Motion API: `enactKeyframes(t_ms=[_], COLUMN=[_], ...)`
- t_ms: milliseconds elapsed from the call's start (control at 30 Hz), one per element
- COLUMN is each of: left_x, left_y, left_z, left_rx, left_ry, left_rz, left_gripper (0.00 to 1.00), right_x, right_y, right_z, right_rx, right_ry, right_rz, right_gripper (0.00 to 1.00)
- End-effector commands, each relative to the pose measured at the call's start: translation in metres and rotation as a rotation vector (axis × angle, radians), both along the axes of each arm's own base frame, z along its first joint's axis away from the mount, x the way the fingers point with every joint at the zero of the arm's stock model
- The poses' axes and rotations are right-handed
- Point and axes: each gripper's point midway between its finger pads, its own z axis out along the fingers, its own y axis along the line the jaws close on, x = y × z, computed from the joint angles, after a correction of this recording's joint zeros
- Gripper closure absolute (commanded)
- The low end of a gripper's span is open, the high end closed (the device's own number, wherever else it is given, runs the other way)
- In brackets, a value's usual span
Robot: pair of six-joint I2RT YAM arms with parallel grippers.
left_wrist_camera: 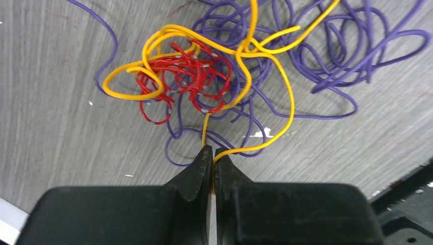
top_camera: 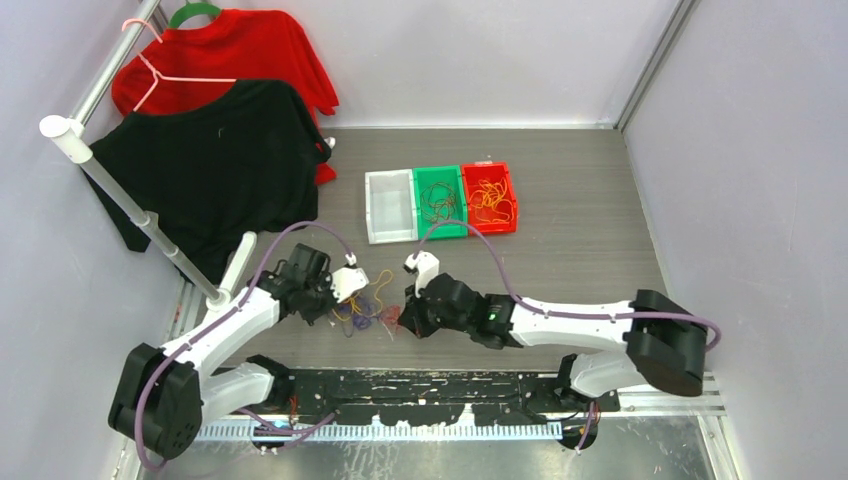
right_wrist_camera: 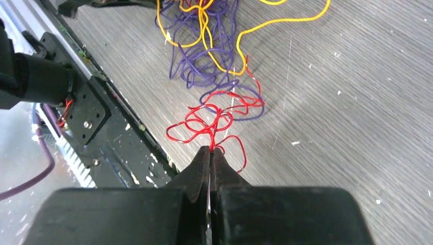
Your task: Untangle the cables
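The cables lie as one tangle (top_camera: 366,310) on the table between my two arms. In the left wrist view a knot of red cable (left_wrist_camera: 194,71) sits among orange loops and a wide spread of purple cable (left_wrist_camera: 306,46). My left gripper (left_wrist_camera: 213,151) is shut on a strand of the orange cable (left_wrist_camera: 248,149), which runs out from between the tips. In the right wrist view my right gripper (right_wrist_camera: 211,149) is shut on the red cable (right_wrist_camera: 212,122), pinched at the fingertips. Beyond it lie purple cable (right_wrist_camera: 201,71) and orange cable (right_wrist_camera: 204,30). In the top view the left gripper (top_camera: 340,308) and right gripper (top_camera: 408,318) flank the tangle.
A white bin (top_camera: 390,205), a green bin (top_camera: 440,200) and a red bin (top_camera: 490,197) stand side by side further back; the green and red ones hold thin cables. A rack with a black shirt (top_camera: 210,170) stands at the left. The black base rail (right_wrist_camera: 97,122) runs near the right gripper.
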Motion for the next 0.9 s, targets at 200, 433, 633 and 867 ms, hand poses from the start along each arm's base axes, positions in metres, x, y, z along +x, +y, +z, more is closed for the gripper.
enactKeyframes(t_ms=[200,433,633,867], left_x=[0.030,0.034,0.036,0.045], left_y=[0.010,0.017,0.030,0.038], left_z=[-0.016,-0.025,-0.034,-0.024], left_rx=[0.099,0.157,0.244,0.265], left_ry=[-0.159,-0.187,-0.182,-0.234], left_rz=[-0.090,-0.149,-0.154,-0.147], left_gripper=[0.97,0.98,1.00,1.00], right_x=[0.016,0.040,0.050,0.067], right_y=[-0.051,-0.083,-0.090,-0.106], right_z=[0.077,0.140,0.190,0.241], right_rx=[0.206,0.393,0.513,0.511], right_ry=[-0.016,-0.047,-0.075,-0.149], right_rz=[-0.079,-0.165,-0.139,-0.160], right_gripper=[0.99,0.99,0.99,0.99])
